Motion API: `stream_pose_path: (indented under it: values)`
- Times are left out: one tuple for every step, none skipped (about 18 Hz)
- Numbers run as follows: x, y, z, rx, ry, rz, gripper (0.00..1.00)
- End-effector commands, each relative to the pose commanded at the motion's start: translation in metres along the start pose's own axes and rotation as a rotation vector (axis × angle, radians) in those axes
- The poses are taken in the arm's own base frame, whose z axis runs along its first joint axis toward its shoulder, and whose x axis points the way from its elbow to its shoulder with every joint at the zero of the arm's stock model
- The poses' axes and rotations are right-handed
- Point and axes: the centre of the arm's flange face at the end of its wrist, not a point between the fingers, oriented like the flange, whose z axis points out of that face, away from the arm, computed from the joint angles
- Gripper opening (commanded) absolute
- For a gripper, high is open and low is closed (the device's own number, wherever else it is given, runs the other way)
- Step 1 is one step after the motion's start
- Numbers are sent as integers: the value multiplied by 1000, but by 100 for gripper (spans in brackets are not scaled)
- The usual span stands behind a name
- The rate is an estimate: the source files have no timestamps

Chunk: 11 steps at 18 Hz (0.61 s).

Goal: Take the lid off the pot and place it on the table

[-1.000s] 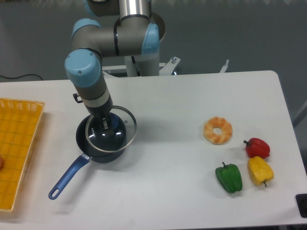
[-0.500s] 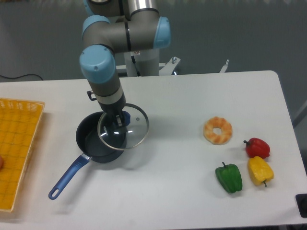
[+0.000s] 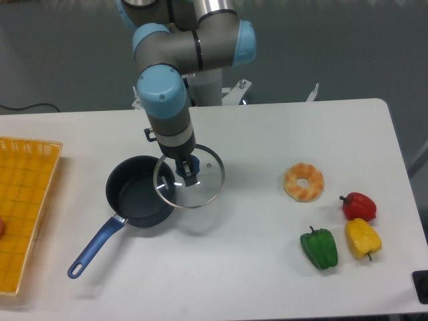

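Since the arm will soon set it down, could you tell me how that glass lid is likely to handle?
The lid looks like rigid glass, so probably fragile if dropped on the table. Held only by its knob in the gripper, it may tilt. Round, it could roll if landed on edge.

the pot point(image 3: 139, 199) sits on the table point(image 3: 254, 261) left of centre, its handle point(image 3: 93, 247) running toward the front left. the lid point(image 3: 189, 176) hangs in the gripper point(image 3: 187, 171) above the pot's right rim, overlapping it and reaching out to the right. a mesh tray point(image 3: 23, 207) lies at the table's left edge. to the right lies a doughnut point(image 3: 303, 181); right of and before it, three peppers point(image 3: 348, 231) cluster near the front right.
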Motion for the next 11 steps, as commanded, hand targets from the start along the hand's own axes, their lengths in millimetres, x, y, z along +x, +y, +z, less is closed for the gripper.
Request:
stream_pose_path:
  values:
    - [-2,7,0,5,1,-5,63]
    - [-3,10,1,6,3,-5,63]
    - [-5,14,2,6,3,-5,63]
    - [-6,19,2,6,4,-6,63]
    - [-8,26,3,6,6,-3,63]
    - [-10,32,3,6,6,0,63]
    - [-11,36,5,8,8,6,63]
    - [-12,40,5,8,7,9,63]
    - [-13,46,6,9,9,2,63]
    - [-15,51,7,11,10,-6,63]
    - [-16,52,9,9,8,-6,63]
